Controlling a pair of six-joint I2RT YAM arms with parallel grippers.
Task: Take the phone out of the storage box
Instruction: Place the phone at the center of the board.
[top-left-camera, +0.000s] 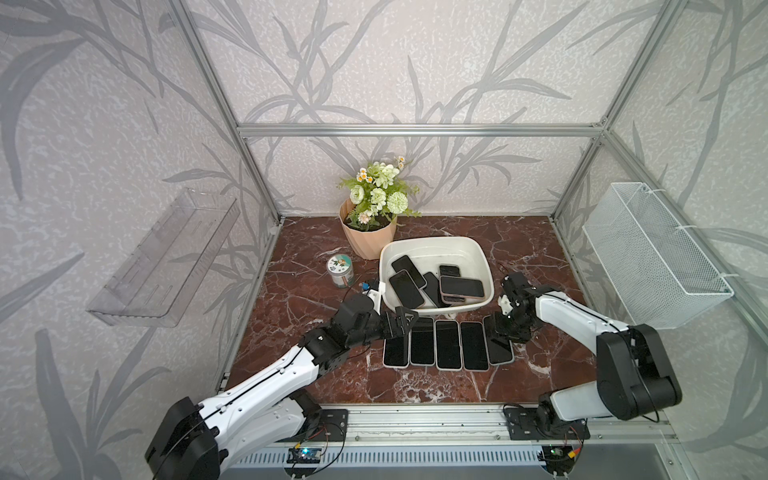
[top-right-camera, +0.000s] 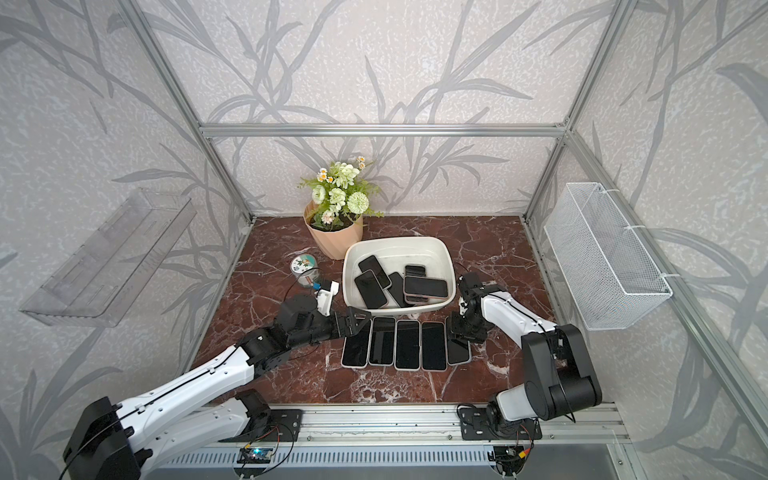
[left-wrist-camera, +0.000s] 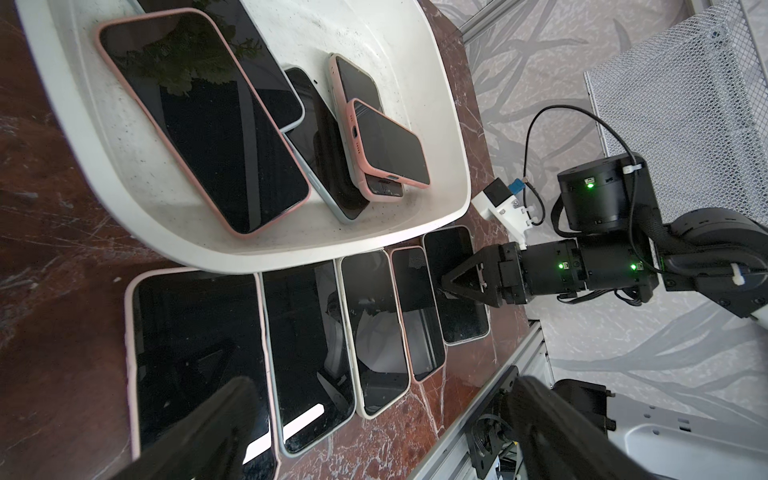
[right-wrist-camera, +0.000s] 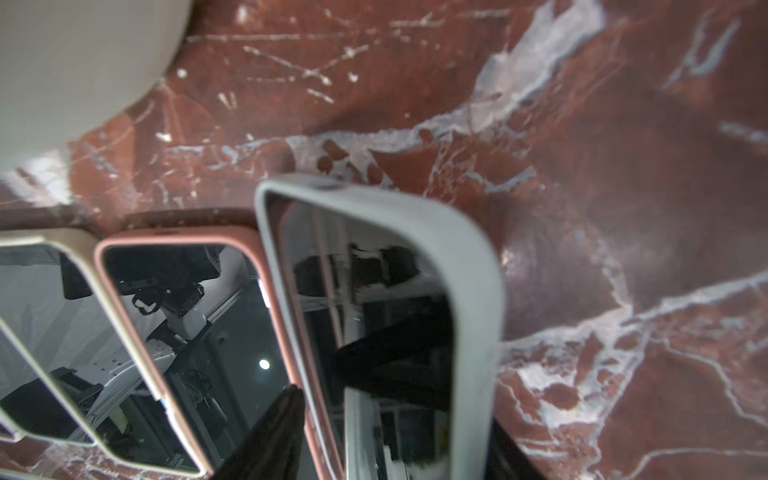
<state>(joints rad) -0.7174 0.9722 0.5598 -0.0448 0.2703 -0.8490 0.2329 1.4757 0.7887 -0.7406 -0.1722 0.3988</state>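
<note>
Judging this the set-down, right gripper (left-wrist-camera: 446, 287) straddles grey-cased, black-screened phone (right-wrist-camera: 386, 291) at 5 o'clock of shallow white plastic storage box (top-left-camera: 432, 240), pinch or slack untellable: widen fully, rise straight, spare adjoining pink-cased phone (right-wrist-camera: 183, 332); left gripper (top-left-camera: 404, 320) gapes empty.

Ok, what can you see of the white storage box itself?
The storage box is a shallow white plastic tub, rectangular with rounded corners and a rolled rim. The left wrist view shows dark specks inside it. It sits upright on the red marble table and holds loosely overlapping piled phones, all with dark screens. A flower pot stands at its back corner. A row of phones lies on the table just in front of its near wall.
</note>
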